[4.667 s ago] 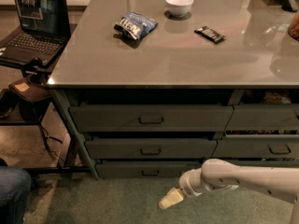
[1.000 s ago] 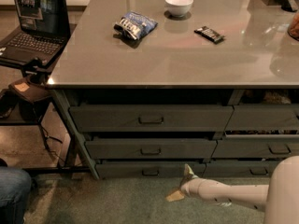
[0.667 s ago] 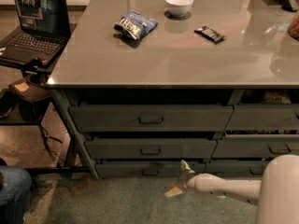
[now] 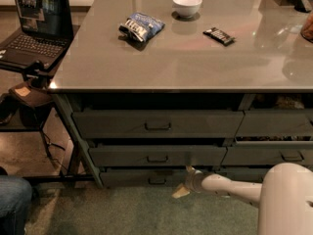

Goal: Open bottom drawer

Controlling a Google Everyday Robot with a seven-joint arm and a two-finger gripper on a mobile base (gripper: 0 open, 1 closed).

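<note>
The bottom drawer [image 4: 132, 177] is the lowest, low-fronted dark grey-green front of the left stack, just above the floor. Its small dark loop handle [image 4: 157, 181] sits at the centre, and none of its inside shows. My gripper [image 4: 184, 181] reaches in from the right on a white arm [image 4: 230, 186] at the height of that drawer front. It is just right of the handle and apart from it. The fingers are spread open, one fingertip [image 4: 190, 170] up by the drawer's top edge, the other lower over the carpet. Nothing is held.
Two taller drawers [image 4: 156, 124] stack above it, and another drawer stack [image 4: 274, 155] stands to the right. On the grey tabletop [image 4: 195, 58] lie a chip bag [image 4: 141, 26], a white bowl [image 4: 187, 4] and a dark bar [image 4: 218, 35]. A laptop [image 4: 34, 26] on a side stand and a person's knee [image 4: 12, 204] are at left.
My gripper has moved down and in toward the bottom drawer front. The drawers look unchanged.
</note>
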